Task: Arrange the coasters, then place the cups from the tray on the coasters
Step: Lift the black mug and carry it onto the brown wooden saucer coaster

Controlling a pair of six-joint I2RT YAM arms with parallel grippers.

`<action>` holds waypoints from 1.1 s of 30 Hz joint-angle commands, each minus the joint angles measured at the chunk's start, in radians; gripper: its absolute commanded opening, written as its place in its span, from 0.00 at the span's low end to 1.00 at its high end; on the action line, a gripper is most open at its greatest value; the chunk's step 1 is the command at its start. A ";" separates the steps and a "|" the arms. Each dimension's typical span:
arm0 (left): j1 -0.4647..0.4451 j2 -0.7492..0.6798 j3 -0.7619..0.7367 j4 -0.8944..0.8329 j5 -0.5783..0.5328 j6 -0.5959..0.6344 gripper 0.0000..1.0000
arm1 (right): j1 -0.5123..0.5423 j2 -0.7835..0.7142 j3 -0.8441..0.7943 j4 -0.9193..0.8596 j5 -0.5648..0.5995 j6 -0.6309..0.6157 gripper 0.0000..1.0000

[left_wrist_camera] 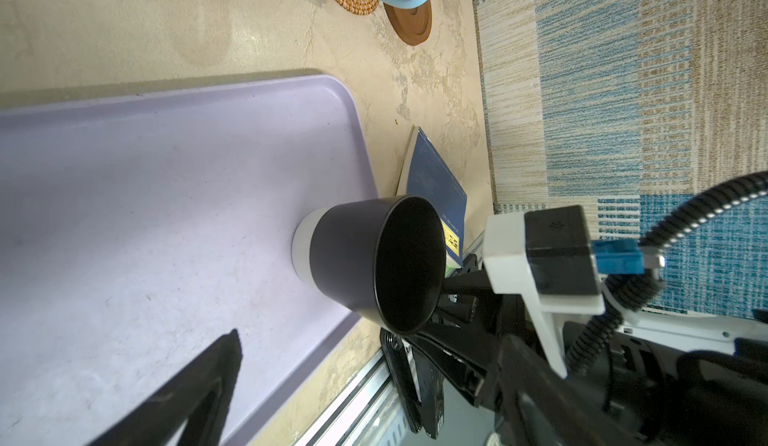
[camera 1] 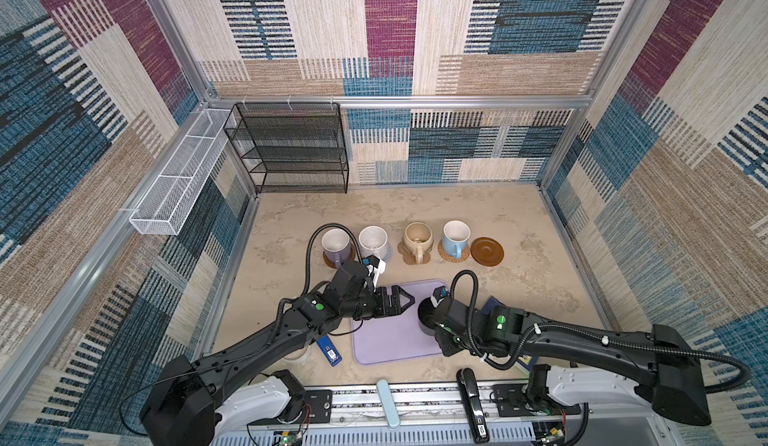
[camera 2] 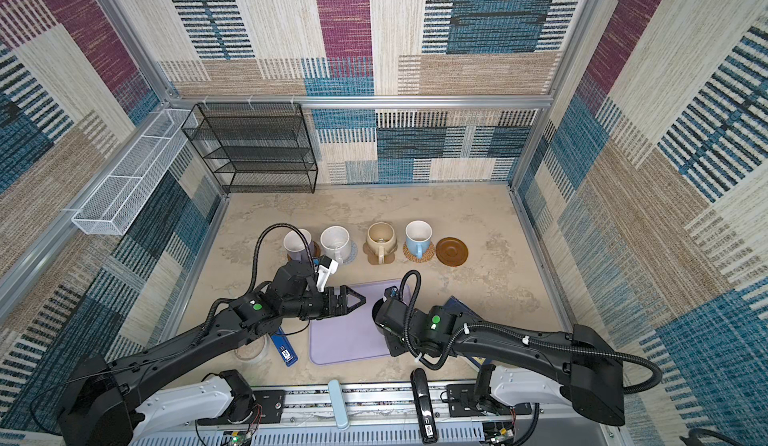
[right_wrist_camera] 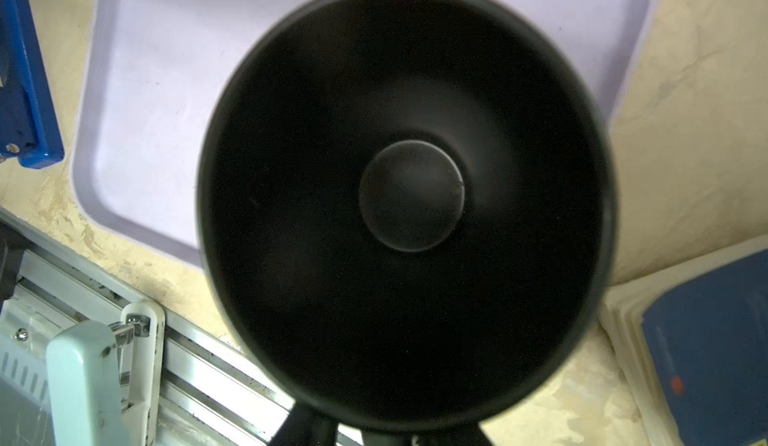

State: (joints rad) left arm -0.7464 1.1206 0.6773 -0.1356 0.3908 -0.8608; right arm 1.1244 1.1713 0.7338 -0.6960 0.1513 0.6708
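The black cup (camera 1: 423, 318) stands at the right edge of the lavender tray (camera 1: 386, 348). My right gripper (right_wrist_camera: 358, 434) comes at it from the near side, its fingers drawn in narrowly under the rim (right_wrist_camera: 407, 199); the handle is hidden. My left gripper (camera 1: 405, 300) hovers open and empty over the tray's far left corner. Behind the tray runs a row: lavender cup (camera 1: 336, 245) on a brown coaster, white cup (camera 1: 372, 240) on the pale blue one, beige cup (camera 1: 417, 238) on the flower-shaped one, light blue cup (camera 1: 456, 236) on rattan. A second brown coaster (camera 1: 487, 251) lies bare at the right end.
A dark blue book (left_wrist_camera: 436, 186) lies just right of the tray, under my right arm. A blue tool (camera 1: 330, 350) and a clear dish (camera 2: 251, 348) sit left of the tray. A black wire rack (camera 1: 291, 149) stands at the back left; a white mesh basket (camera 1: 178, 174) hangs on the left wall.
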 commanded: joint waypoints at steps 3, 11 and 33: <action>-0.001 0.013 0.002 0.046 -0.016 0.004 0.99 | 0.000 0.039 0.019 0.053 0.069 -0.013 0.25; -0.001 0.023 -0.001 0.050 -0.016 0.007 0.99 | 0.001 0.071 0.022 0.068 0.104 0.000 0.32; -0.001 0.027 -0.013 0.065 -0.034 -0.001 0.99 | 0.000 0.115 0.028 0.130 0.162 -0.060 0.25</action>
State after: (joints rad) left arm -0.7464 1.1454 0.6685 -0.1028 0.3691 -0.8639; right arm 1.1244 1.2842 0.7650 -0.6308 0.2882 0.6373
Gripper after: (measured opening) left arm 0.989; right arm 0.266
